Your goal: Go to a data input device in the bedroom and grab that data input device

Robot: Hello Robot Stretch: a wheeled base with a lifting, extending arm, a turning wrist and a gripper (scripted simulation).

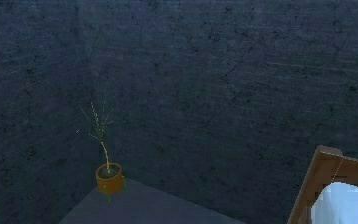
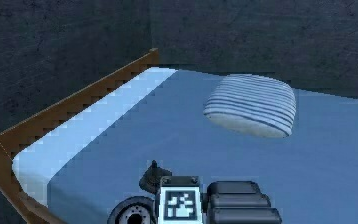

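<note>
Facing a dark, rough wall (image 1: 217,80) in the forward view. Low at left, a thin-leaved plant (image 1: 99,135) stood upright in an orange pot (image 1: 109,178). The pot sat near the far corner of the grey-blue floor (image 1: 162,210) that ran off the bottom edge. Bottom right corner: the post and rail of a wooden frame (image 1: 325,170), a pale sheet (image 1: 349,205) inside it, well apart from the plant.

Arm side view, left to right. The frame (image 2: 57,120) ran diagonally from lower left up toward the wall. Just inside it lay a light-blue strip of sheet (image 2: 87,135), then a darker blue cover (image 2: 157,120) spread across the bed. At the bottom edge, left of middle, the claw (image 2: 150,180) showed as a small dark body with a round dark part just below it. Its fingers were too small to make out. The cover lay behind it, so I could not tell whether it held anything, nor how its fingers stood. Just right of it sat a white square marker (image 2: 182,206) with black marks. Right again, the arm (image 2: 242,203) showed as dark blocky segments along the bottom edge. Farther up, right of middle, a striped pillow (image 2: 249,105) lay flat on the cover, near the wall. Could not tell where the data input device lay.
</note>
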